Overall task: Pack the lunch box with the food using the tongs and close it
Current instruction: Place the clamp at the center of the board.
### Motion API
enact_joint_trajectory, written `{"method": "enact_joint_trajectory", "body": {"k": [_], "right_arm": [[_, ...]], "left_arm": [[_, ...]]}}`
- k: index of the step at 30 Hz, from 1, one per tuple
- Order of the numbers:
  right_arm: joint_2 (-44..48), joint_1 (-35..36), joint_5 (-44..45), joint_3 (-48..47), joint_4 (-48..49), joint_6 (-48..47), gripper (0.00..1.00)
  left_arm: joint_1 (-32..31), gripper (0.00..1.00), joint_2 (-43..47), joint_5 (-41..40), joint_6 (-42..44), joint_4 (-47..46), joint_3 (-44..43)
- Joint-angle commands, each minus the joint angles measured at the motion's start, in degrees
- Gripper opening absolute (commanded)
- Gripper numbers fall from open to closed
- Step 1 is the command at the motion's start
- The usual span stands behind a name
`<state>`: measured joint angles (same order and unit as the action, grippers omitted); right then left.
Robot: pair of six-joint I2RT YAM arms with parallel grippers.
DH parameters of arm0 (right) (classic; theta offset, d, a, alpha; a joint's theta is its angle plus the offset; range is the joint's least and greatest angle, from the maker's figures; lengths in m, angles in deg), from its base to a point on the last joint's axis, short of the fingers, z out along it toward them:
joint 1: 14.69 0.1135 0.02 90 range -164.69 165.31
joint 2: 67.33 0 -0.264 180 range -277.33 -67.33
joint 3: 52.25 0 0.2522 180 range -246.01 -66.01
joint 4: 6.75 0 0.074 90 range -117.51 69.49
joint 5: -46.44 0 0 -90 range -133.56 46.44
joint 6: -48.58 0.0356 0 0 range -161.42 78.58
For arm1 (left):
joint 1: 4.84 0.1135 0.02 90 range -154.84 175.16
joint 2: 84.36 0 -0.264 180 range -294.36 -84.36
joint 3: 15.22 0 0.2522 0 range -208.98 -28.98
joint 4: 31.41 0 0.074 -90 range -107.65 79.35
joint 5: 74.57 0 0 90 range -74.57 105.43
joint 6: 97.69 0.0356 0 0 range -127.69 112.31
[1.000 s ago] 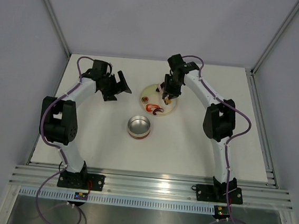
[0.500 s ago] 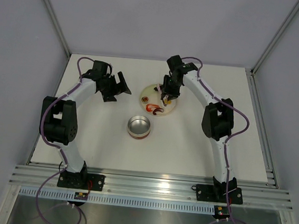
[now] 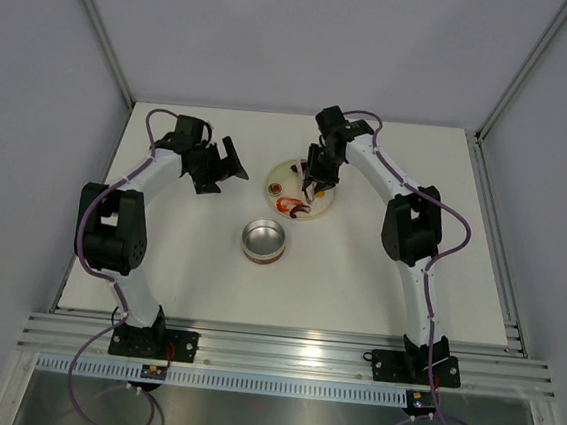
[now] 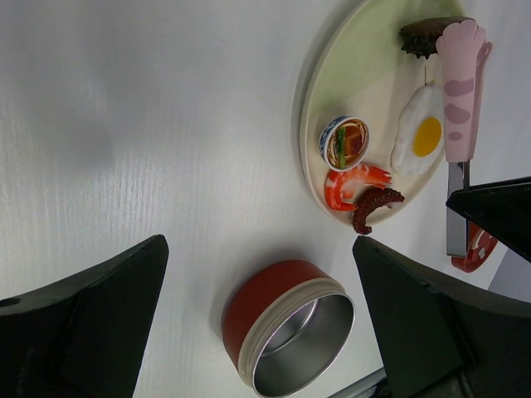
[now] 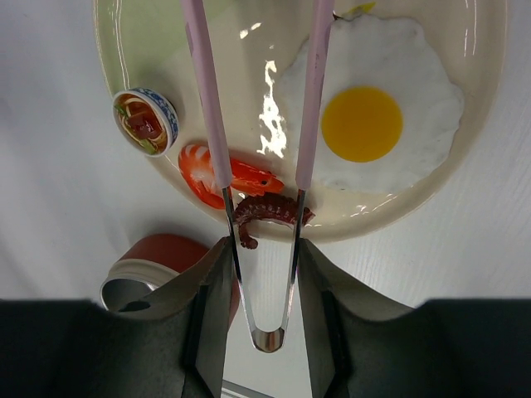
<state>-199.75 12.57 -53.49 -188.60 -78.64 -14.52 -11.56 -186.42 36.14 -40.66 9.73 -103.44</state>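
Observation:
The lunch box [image 3: 263,241], a shiny round tin with a red base, stands open in front of the pale plate [image 3: 316,212]. On the plate lie the food pieces: a fried egg [image 5: 373,124], a red-and-white shrimp [image 5: 228,176] and a dark brown curled piece [image 5: 270,211]. My right gripper [image 5: 263,249] hangs over the plate, shut on the joined end of the pink tongs [image 5: 207,99]. The tongs' arms stand apart above the egg and the shrimp. Their paw-shaped tip [image 4: 460,41] reaches the plate's far edge. My left gripper [image 4: 259,249] is open, left of the plate, facing the tin [image 4: 290,336].
A tiny blue-rimmed bowl [image 4: 346,143] and a dark ridged piece [image 4: 423,37] also sit on the plate. A red round lid edge [image 4: 474,249] peeks out beside the right gripper. Bare white table surrounds the tin; grey walls close the back and sides.
My right gripper with the tongs has barely moved over the plate. The left arm has not moved.

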Motion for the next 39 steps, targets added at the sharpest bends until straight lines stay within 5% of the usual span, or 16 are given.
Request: {"method": "enact_joint_trajectory", "body": {"k": [1, 20, 31, 39], "right_arm": [[1.28, 0.33, -1.84, -0.56, 1.88, 0.26, 0.42], [9.90, -0.46, -1.40, 8.41, 3.28, -0.97, 0.25], [15.26, -0.46, -2.02, 12.02, 3.81, -1.06, 0.24], [17.98, -0.46, -0.97, 17.19, 4.43, -2.11, 0.07]], "left_arm": [[0.39, 0.99, 0.37, -0.32, 0.80, -1.01, 0.28], [0.66, 0.99, -0.07, -0.06, 0.89, -0.92, 0.19], [0.66, 0.99, -0.42, -0.06, 0.72, -1.10, 0.28], [0.57, 0.99, 0.11, -0.32, 1.07, -0.66, 0.36]]}}
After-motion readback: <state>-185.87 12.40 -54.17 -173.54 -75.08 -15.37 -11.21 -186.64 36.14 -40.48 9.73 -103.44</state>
